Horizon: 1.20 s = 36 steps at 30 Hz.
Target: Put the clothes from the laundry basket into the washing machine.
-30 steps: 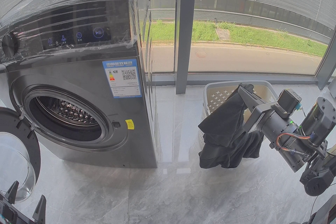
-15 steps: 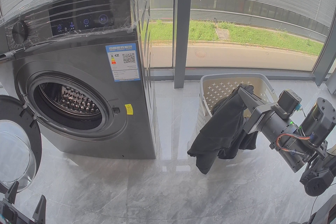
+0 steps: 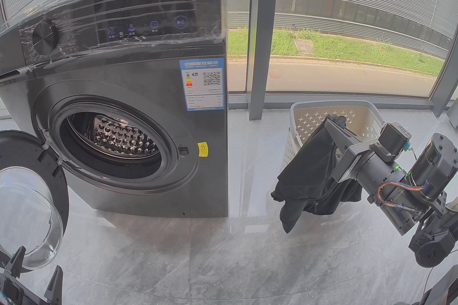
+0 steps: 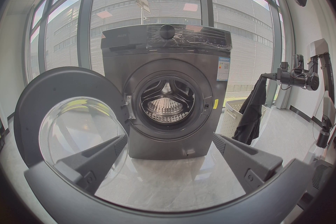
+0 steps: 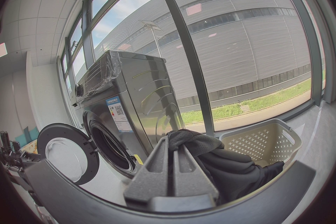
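My right gripper (image 3: 335, 122) pinches black clothes (image 3: 305, 177) hanging beside the laundry basket (image 3: 329, 103); my left gripper (image 3: 36, 271) has its jaws apart.

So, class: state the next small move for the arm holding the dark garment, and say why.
Probably carry the right tool toward the robot's left, to the washing machine's open drum. It is shut on the dark garment, which hangs beside the laundry basket, and the door stands open.
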### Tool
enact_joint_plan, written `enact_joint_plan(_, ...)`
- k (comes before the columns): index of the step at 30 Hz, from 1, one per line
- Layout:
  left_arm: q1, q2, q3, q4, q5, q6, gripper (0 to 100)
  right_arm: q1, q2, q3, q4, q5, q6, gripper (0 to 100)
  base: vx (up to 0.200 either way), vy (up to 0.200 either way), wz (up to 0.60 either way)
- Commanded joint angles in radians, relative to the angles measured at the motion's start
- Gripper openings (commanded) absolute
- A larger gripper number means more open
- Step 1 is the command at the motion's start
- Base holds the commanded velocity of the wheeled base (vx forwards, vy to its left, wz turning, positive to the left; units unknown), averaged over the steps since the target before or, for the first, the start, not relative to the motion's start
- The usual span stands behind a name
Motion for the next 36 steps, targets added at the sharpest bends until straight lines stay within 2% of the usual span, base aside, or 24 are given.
enact_joint_plan(1, 0.000, -0.018, 0.016, 0.000, 0.000, 0.000, 100, 0.000, 0.000, 0.000, 0.000, 0.000, 0.000, 0, 0.000, 0.200, 0.00)
enact_joint_plan(4, 0.000, -0.018, 0.016, 0.000, 0.000, 0.000, 100, 0.002, 0.000, 0.003, 0.000, 0.000, 0.000, 0, 0.000, 0.200, 0.00)
enact_joint_plan(13, 0.000, -0.018, 0.016, 0.000, 0.000, 0.000, 100, 0.014, 0.000, 0.005, -0.002, 0.000, 0.000, 0, 0.000, 0.000, 0.00)
enact_joint_plan(25, 0.000, -0.018, 0.016, 0.000, 0.001, -0.002, 100, 0.014, 0.000, 0.005, 0.000, 0.000, 0.000, 0, -0.200, 0.000, 0.00)
enact_joint_plan(31, 0.000, -0.018, 0.016, 0.000, 0.001, 0.000, 100, 0.014, 0.000, 0.005, 0.000, 0.000, 0.000, 0, 0.000, 0.000, 0.00)
enact_joint_plan(36, 0.000, -0.018, 0.016, 0.000, 0.001, 0.000, 100, 0.014, 0.003, 0.006, 0.000, 0.002, 0.001, 0, 0.000, 0.200, 0.00)
